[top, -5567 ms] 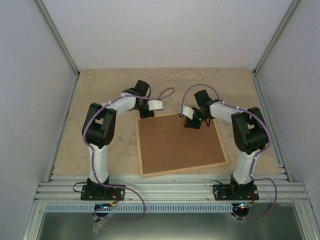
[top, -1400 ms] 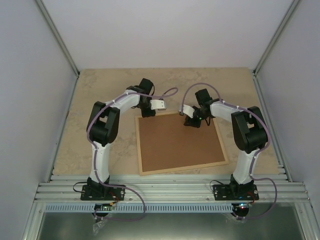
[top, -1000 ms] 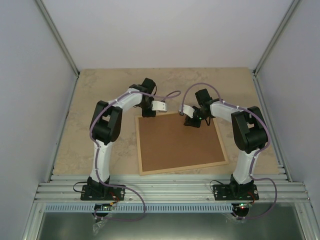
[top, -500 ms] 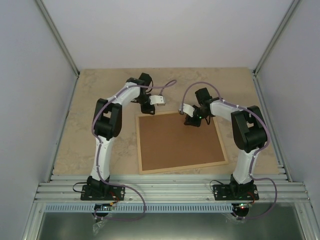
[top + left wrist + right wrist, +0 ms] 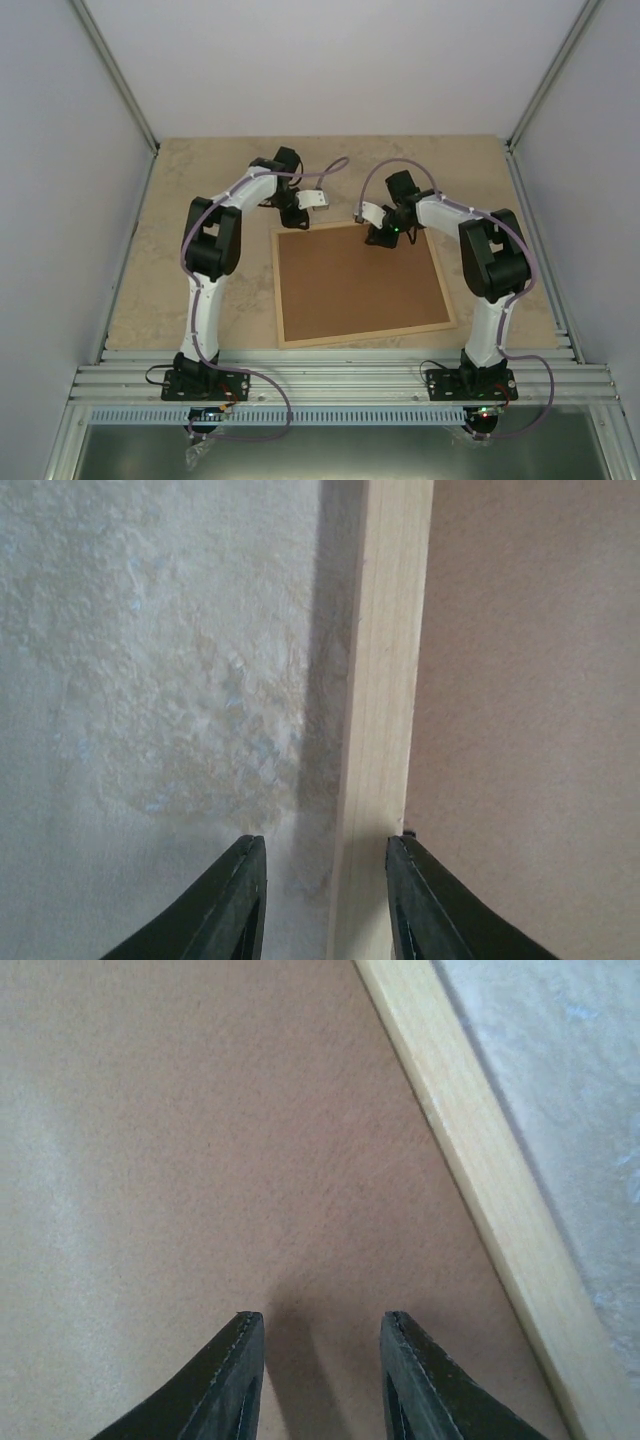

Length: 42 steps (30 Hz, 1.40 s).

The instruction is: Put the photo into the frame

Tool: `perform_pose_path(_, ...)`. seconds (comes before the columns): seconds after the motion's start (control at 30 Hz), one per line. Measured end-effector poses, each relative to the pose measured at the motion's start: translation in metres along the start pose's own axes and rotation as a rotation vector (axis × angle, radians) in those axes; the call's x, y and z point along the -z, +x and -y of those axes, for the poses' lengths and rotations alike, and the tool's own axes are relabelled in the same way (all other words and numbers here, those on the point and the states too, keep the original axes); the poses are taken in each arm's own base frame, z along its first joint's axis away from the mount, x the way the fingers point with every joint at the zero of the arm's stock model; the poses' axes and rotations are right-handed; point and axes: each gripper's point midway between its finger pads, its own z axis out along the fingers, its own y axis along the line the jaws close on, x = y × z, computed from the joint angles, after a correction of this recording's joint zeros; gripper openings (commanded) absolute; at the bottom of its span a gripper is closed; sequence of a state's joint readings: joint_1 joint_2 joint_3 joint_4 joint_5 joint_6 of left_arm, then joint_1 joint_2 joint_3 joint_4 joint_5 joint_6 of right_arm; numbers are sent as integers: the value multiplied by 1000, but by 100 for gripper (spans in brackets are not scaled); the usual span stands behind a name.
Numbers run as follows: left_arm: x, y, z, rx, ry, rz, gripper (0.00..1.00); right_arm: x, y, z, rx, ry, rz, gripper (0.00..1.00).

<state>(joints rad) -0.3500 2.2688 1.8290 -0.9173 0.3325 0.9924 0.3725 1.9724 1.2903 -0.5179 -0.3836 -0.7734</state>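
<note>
The frame [image 5: 368, 337] of pale wood lies flat on the table with the brown backing board [image 5: 360, 280] filling it. The photo is hidden. My left gripper [image 5: 297, 222] hangs at the frame's far left corner. In the left wrist view it [image 5: 325, 855] is open, its jaws astride the wooden rail [image 5: 385, 680], one finger over the table and the other at the board's [image 5: 530, 700] edge. My right gripper [image 5: 380, 238] hovers over the board near the far edge. It [image 5: 318, 1320] is open with nothing between its fingers above the board [image 5: 200, 1140], and the rail [image 5: 480, 1190] runs to its right.
The beige stone-patterned tabletop [image 5: 272, 283] surrounds the frame. White walls with metal posts close in the left, right and far sides. A ribbed metal rail [image 5: 340, 375] with both arm bases runs along the near edge.
My left gripper has shifted slightly farther back along the frame's far left corner and its jaws have narrowed a little. The right gripper has edged slightly away; the frame and board have not moved.
</note>
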Motion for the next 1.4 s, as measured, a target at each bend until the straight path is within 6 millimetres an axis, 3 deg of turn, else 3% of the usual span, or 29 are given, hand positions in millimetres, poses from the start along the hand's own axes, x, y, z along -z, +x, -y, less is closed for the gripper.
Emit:
perform_pose_path(0.27,-5,-7,4,2,-4,3,36,-3,-18,-3,-7,11,13,36)
perform_pose_path(0.4,-7,-5,4,2,-11,-4,35,-14,-15,-4,-14,11,-7,36)
perform_pose_path(1.0,-11,-3,5,-73,-154,-87,34,-16,-16,4,-20,56,-3,35)
perform_pose_path(1.4,-12,-11,7,-106,-87,-56,48,-15,-16,7,-15,71,11,36)
